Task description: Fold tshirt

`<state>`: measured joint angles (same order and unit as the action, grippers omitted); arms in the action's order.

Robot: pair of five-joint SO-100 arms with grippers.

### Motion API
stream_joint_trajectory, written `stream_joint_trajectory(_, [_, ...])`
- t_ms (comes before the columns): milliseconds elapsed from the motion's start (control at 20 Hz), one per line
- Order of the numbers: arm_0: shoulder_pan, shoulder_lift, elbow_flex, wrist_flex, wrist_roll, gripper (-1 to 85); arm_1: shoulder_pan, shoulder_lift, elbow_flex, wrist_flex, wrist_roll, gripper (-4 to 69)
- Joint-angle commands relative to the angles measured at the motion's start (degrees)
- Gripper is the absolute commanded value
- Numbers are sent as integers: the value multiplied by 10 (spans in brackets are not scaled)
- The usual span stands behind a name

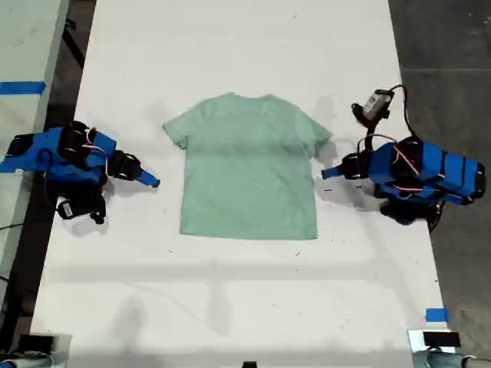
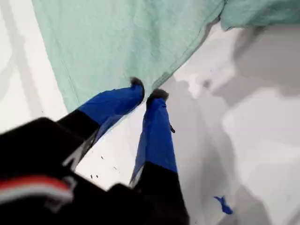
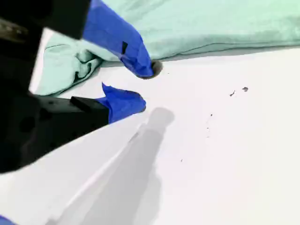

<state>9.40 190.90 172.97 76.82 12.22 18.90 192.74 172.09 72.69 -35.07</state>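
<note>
Tools on both arms sat low over the white worktop, one at each side of the tshirt. Seen from the exterior view, my first tool was on the exterior view's right, its tip just beside the shirt's side edge below the sleeve. In its own wrist view my first tool had its jaws only slightly parted, a narrow gap showing between the tips, which lay right at the edge of the tshirt with no cloth seen between them. My second tool was on the exterior view's left, a little apart from the shirt. Its wrist view showed my second tool with jaws spread and empty, near the rumpled sleeve of the tshirt. The pale green tshirt lay flat in the middle of the worktop, neck toward the exterior view's top, both sleeves out
</note>
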Motion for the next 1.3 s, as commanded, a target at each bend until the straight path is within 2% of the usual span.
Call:
stream_joint_trajectory(0, [-79, -1, -3, 2, -171, 6, -23, 4, -4, -31, 415, 6])
stream_joint_trajectory(500, [-91, -1, -4, 9, -171, 15, -25, 4, -7, -20, 420, 6])
stream_joint_trajectory(650, [-101, -1, -11, -10, -190, 1, -43, 4, -25, -20, 422, 6])
stream_joint_trajectory(850, [-132, -50, -47, -30, -180, 1, -51, -40, -70, -20, 409, 6])
stream_joint_trajectory(1050, [-152, -221, -151, -76, -151, 1, -19, -263, -231, -28, 338, 6])
stream_joint_trajectory(1250, [-197, -437, -338, -67, -74, 1, 50, -411, -366, -9, 230, 6])
